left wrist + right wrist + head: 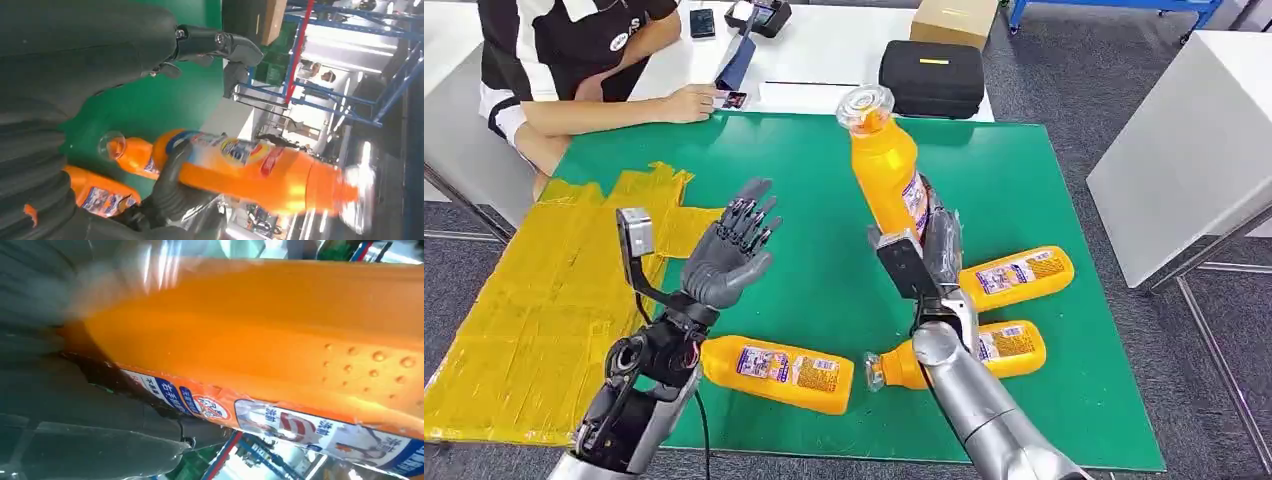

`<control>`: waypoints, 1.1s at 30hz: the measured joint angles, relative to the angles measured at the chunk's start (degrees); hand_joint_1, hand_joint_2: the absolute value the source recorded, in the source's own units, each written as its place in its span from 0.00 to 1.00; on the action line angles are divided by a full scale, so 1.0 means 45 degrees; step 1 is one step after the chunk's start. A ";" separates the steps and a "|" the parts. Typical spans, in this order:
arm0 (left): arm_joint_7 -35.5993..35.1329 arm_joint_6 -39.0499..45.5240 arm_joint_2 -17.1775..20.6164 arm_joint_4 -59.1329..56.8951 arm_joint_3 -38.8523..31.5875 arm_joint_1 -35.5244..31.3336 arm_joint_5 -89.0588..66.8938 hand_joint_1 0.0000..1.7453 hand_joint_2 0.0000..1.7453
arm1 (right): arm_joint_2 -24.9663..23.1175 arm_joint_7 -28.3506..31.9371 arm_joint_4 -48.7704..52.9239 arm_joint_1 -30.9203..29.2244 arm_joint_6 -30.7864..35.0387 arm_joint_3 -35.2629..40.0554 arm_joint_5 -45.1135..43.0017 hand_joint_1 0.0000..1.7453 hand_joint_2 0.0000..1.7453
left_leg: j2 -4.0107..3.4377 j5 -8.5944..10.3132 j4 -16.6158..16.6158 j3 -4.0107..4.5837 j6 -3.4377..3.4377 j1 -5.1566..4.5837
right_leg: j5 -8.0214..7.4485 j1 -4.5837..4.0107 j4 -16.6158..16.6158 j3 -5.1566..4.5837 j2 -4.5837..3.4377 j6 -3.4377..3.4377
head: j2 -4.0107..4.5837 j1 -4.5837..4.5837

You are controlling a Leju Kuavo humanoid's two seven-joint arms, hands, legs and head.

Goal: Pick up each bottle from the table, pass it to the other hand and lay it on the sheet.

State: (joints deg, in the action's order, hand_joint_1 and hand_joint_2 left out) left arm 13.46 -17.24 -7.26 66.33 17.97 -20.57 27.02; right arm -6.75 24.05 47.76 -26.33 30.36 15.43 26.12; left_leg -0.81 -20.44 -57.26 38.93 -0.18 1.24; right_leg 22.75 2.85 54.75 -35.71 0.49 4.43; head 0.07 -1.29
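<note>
The right hand (936, 245) holds an orange bottle (886, 170) upright above the green counter (1024, 170), fingers clamped on it. The left hand (729, 255) is raised nearby, fingers apart, beside the yellow sheet (534, 300).

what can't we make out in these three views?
- Right hand: head view, fingers hidden behind the held orange bottle.
- That bottle's cap: left wrist view, motion-blurred.
- Its label text: right wrist view, too close and cut off by the edge.
- Bottle nearest the right forearm: head view, partly covered by that arm.
</note>
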 measured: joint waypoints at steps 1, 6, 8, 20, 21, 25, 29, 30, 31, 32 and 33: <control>0.0000 0.0015 0.0000 -0.0228 0.0015 -0.0201 0.0043 0.00 1.00 | -0.0044 -0.0098 0.0015 0.0001 -0.0044 0.0058 0.0117 1.00 1.00 | -0.0001 0.0001 0.0000 0.0000 0.0000 0.0000 | 0.0000 0.0000 0.0001 0.0000 0.0000 0.0000 | 0.0000 -0.0005; 0.0043 0.0310 0.0000 -0.0897 0.0136 -0.0746 0.0145 0.00 1.00 | -0.0276 -0.0599 -0.0010 -0.0039 -0.0412 0.0364 0.0732 1.00 1.00 | -0.0001 0.0002 0.0000 0.0006 -0.0001 0.0000 | 0.0001 0.0001 0.0002 0.0001 0.0000 0.0000 | 0.0000 0.0000; 0.0146 0.0544 0.0000 -0.0980 0.0160 -0.0846 0.0072 0.00 1.00 | -0.0393 -0.0900 -0.0127 -0.0146 -0.0656 0.0534 0.0991 1.00 1.00 | -0.0001 0.0002 0.0000 0.0008 -0.0001 -0.0001 | 0.0001 0.0002 0.0002 -0.0002 0.0000 0.0000 | 0.0000 -0.0005; 0.0272 0.1092 0.0000 -0.1165 0.0219 -0.0958 -0.0291 0.00 1.00 | -0.0811 -0.1991 -0.0995 -0.0730 -0.1956 0.1486 0.2189 1.00 1.00 | -0.0001 0.0002 0.0000 0.0011 -0.0001 -0.0001 | 0.0001 0.0001 0.0002 -0.0003 -0.0001 0.0000 | 0.0000 0.0000; 0.0267 0.1160 0.0000 -0.1165 0.0219 -0.0973 -0.0321 0.00 1.00 | -0.0849 -0.2148 -0.1035 -0.0767 -0.2143 0.1579 0.2361 1.00 1.00 | -0.0001 0.0002 0.0000 0.0010 -0.0001 -0.0001 | 0.0001 0.0001 0.0002 -0.0004 0.0000 0.0000 | 0.0000 0.0000; 0.0184 0.1175 -0.0039 -0.1189 0.0218 -0.1029 -0.0408 0.00 1.00 | -0.1073 -0.2736 -0.1142 -0.0861 -0.2652 0.2157 0.3318 1.00 1.00 | -0.0001 0.0003 0.0000 0.0010 0.0000 0.0003 | 0.0002 -0.0001 0.0002 -0.0007 0.0001 -0.0001 | 0.0000 0.0000; 0.0160 0.1190 -0.0097 -0.1232 0.0189 -0.1025 -0.0433 0.00 1.00 | -0.1165 -0.3244 -0.1137 -0.0896 -0.2957 0.2685 0.4233 1.00 1.00 | -0.0001 0.0002 0.0000 0.0012 0.0000 0.0003 | 0.0004 0.0001 0.0002 -0.0010 0.0001 -0.0003 | 0.0000 0.0000; 0.0155 0.1190 -0.0097 -0.1272 0.0180 -0.1025 -0.0442 0.00 1.00 | -0.1165 -0.3338 -0.1137 -0.0910 -0.2972 0.2774 0.4440 1.00 1.00 | -0.0001 0.0002 0.0000 0.0012 0.0000 0.0002 | 0.0004 0.0002 0.0001 -0.0010 0.0000 -0.0003 | 0.0000 0.0005; 0.0155 0.1185 -0.0102 -0.1310 0.0160 -0.1022 -0.0442 0.00 1.00 | -0.1165 -0.3410 -0.1137 -0.0924 -0.2977 0.2860 0.4594 1.00 1.00 | -0.0001 0.0002 0.0000 0.0012 0.0000 0.0000 | 0.0003 0.0002 0.0001 -0.0011 0.0000 -0.0003 | 0.0000 0.0000; 0.0146 0.1185 -0.0102 -0.1345 0.0136 -0.1021 -0.0442 0.00 1.00 | -0.1166 -0.3420 -0.1137 -0.0931 -0.2977 0.2919 0.4653 1.00 1.00 | -0.0001 0.0002 0.0000 0.0012 0.0000 0.0000 | 0.0004 0.0003 0.0001 -0.0010 0.0000 -0.0003 | 0.0000 0.0005; 0.0136 0.1185 -0.0102 -0.1383 0.0126 -0.1018 -0.0442 0.00 1.00 | -0.1175 -0.3420 -0.1132 -0.0951 -0.2982 0.3006 0.4687 1.00 1.00 | -0.0001 0.0002 0.0000 0.0012 0.0000 0.0000 | 0.0003 0.0002 0.0000 -0.0012 0.0000 -0.0003 | 0.0000 0.0000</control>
State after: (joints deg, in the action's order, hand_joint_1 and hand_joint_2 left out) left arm 14.08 -11.91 -7.72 60.11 18.53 -25.15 25.03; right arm -12.04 8.66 42.66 -30.61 16.94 28.96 47.21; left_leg -0.81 -20.43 -57.26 38.98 -0.19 1.24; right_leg 22.77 2.86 54.76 -35.77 0.49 4.42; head 0.07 -1.29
